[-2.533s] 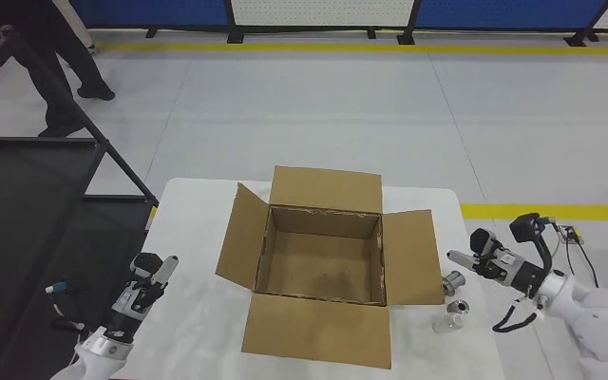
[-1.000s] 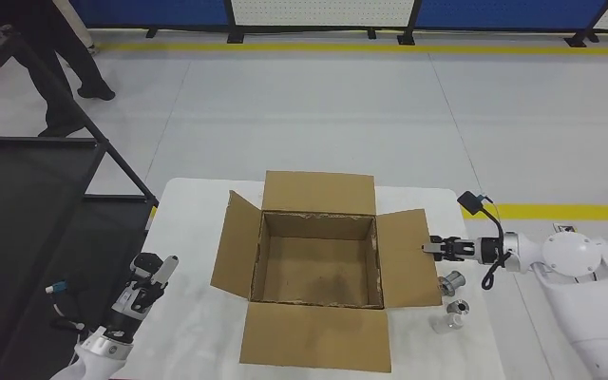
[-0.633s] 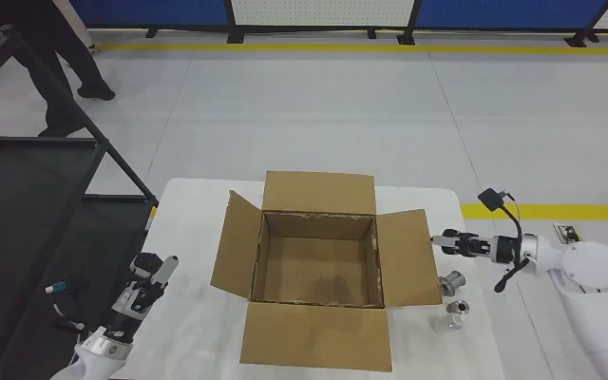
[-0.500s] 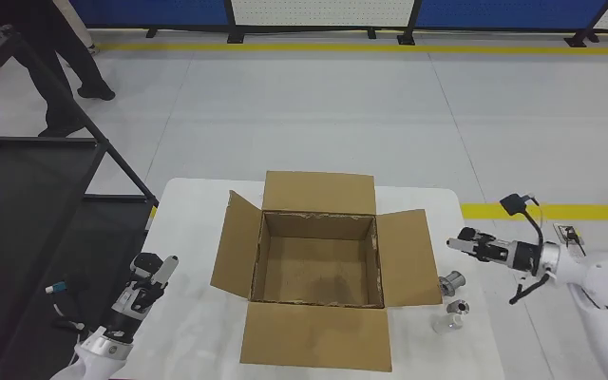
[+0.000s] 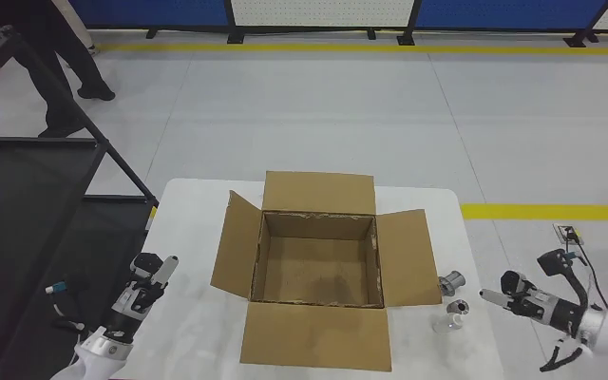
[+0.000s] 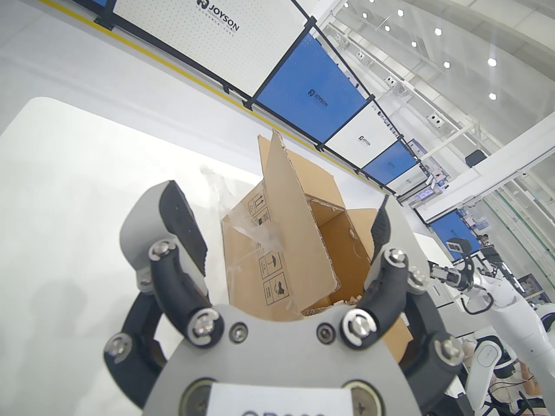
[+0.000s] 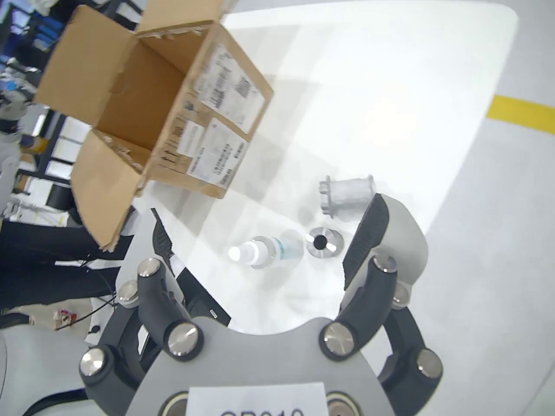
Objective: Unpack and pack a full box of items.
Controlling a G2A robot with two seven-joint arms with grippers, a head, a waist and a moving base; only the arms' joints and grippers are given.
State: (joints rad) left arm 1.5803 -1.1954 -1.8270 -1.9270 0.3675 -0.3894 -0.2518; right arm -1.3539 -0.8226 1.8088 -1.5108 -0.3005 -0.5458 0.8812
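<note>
Listing from the bench's (image 5: 190,237) front-left corner: left claw (image 5: 152,271), fingers apart, holding nothing. Bench centre: brown cardboard box (image 5: 318,332), all four flaps folded outward, inside bare, printed labels on its right wall. Near the right edge, beside the box's right flap: flanged metal sleeve (image 5: 451,281) on its side; metal collet (image 7: 323,242); small clear spray bottle (image 7: 260,253). Right edge: right claw (image 7: 268,218), fingers apart, empty.

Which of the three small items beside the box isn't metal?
The clear spray bottle with the white cap. The flanged sleeve and the slotted collet next to it are both grey metal.
</note>
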